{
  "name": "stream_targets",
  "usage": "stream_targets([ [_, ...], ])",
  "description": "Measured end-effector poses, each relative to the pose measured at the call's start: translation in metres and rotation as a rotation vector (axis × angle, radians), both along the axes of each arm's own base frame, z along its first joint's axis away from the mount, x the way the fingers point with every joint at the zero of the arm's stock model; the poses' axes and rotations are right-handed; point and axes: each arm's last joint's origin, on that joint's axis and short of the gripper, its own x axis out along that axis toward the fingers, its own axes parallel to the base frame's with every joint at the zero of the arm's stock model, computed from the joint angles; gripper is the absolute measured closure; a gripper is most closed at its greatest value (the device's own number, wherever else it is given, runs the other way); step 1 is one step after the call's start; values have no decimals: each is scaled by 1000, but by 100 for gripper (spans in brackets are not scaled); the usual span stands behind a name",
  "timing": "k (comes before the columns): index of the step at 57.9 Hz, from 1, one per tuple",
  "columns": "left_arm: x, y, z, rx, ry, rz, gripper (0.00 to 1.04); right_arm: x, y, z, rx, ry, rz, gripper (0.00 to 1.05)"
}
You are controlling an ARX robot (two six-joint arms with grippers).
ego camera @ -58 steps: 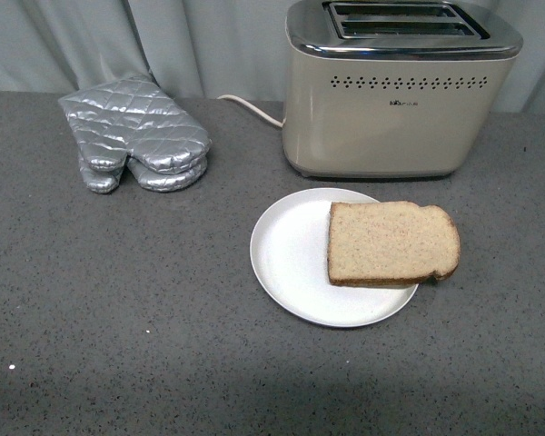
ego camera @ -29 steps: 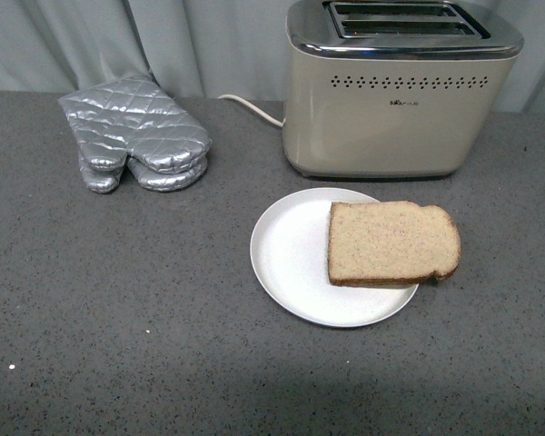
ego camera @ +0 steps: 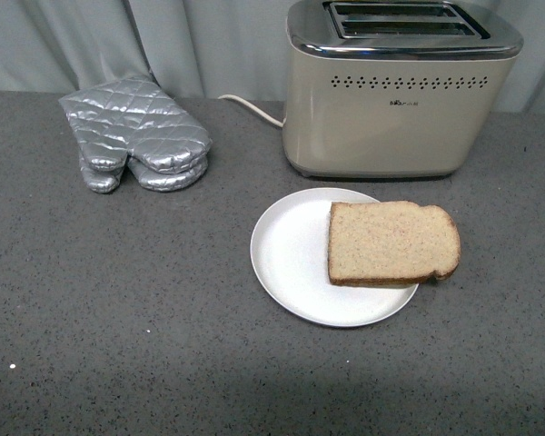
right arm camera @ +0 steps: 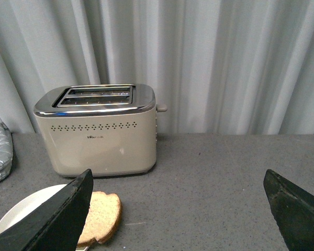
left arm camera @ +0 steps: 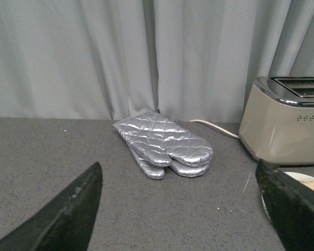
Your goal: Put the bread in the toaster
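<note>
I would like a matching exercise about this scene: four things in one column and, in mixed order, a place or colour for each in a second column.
Column 1
1. bread
2. toaster
3. oven mitts
4. plate

Column 2
A. white and round, just in front of the toaster
B. silver, far left in the front view
C. lying flat, overhanging the plate's right rim
D. standing upright, farthest back

Pairs: 1-C, 2-D, 3-B, 4-A
</note>
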Motion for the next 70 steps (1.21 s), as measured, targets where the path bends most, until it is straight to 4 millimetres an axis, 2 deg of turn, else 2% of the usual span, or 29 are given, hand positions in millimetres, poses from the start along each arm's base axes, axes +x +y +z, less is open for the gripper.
stream_targets([
  [3,0,0,0,1,0,0,5,0,0,0,-17,-5,-10,10],
  [6,0,0,0,2,0,0,7,3,1,7,-150,-61,-84,10],
  [9,0,0,0,2,0,0,7,13,2,10,-265,-53,-85,10],
  [16,0,0,0,2,0,0,7,39,6,10,-315,16,-51,10],
  [20,0,0,0,2,0,0,7,61,9,10,-309,72,-9,10],
  [25,0,0,0,2,0,0,7,94,13,-5,-245,237,79,10],
  [32,0,0,0,2,0,0,7,128,19,-32,-119,450,178,10],
  [50,0,0,0,2,0,0,7,176,29,-67,52,717,237,10],
  [70,0,0,0,2,0,0,7,216,35,-98,306,874,257,10],
])
